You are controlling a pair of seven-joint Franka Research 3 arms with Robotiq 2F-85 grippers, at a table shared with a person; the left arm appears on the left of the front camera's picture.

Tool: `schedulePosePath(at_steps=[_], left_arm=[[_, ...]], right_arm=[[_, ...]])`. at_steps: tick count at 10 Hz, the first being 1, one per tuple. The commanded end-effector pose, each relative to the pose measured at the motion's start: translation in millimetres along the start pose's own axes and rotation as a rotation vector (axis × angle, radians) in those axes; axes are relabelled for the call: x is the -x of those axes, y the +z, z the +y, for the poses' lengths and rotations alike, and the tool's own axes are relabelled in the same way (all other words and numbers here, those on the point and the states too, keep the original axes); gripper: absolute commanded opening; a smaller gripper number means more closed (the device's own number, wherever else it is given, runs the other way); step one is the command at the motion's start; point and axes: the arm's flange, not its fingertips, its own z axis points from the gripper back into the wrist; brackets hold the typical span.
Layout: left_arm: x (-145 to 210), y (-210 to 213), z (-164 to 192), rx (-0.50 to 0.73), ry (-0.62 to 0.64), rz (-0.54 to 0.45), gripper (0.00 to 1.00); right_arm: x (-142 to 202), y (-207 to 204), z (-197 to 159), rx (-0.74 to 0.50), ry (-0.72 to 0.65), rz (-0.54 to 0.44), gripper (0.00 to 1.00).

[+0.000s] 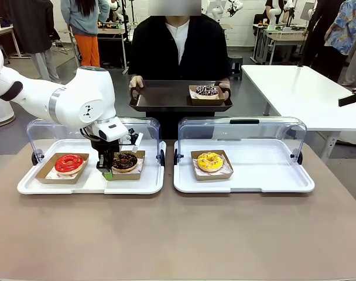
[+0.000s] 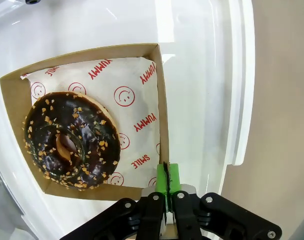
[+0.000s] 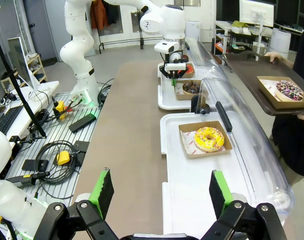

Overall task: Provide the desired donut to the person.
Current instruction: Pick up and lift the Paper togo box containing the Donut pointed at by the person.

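Observation:
A chocolate donut [image 1: 125,160] [image 2: 72,140] with nut crumbs lies in a brown cardboard box [image 2: 159,100] on the left white tray [image 1: 90,186]. My left gripper [image 1: 106,171] [image 2: 167,176] is shut, its green pads pinching the box's near wall beside the donut. The person [image 1: 178,47] stands across the table, both hands holding a black serving tray [image 1: 163,98] with a sprinkled donut [image 1: 206,91] in a box. My right gripper [image 3: 159,192] stands open in the air to the right of the right tray, with nothing between its fingers.
A red donut [image 1: 68,163] sits in its own box to the left of the chocolate one. A yellow donut [image 1: 210,161] [image 3: 209,138] lies boxed on the right white tray [image 1: 248,182]. Clear hinged lids [image 1: 242,126] stand open behind both trays. Bare brown tabletop [image 1: 178,234] lies in front.

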Motion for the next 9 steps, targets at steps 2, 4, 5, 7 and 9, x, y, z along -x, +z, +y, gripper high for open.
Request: schedulePosePath(at_steps=[2, 4, 5, 7, 9], left_arm=[[6.5, 18.0, -11.1, 0.005, -0.057, 0.033, 0.00], [20.5, 49.3, -32.2, 0.052, -0.100, -0.012, 0.00], [28.0, 70.6, -47.6, 0.051, -0.106, -0.018, 0.00], [44.5, 121.2, -88.6, 0.081, -0.131, -0.036, 0.00], [50.3, 162.8, -123.2, 0.015, -0.149, -0.038, 0.00]], right_arm=[[0.2, 0.0, -0.8, 0.005, 0.000, 0.001, 1.00], [0.2, 0.0, -0.8, 0.005, 0.000, 0.001, 1.00], [0.2, 0.0, -0.8, 0.005, 0.000, 0.001, 1.00], [0.2, 0.0, -0.8, 0.005, 0.000, 0.001, 1.00], [0.2, 0.0, -0.8, 0.005, 0.000, 0.001, 1.00]])
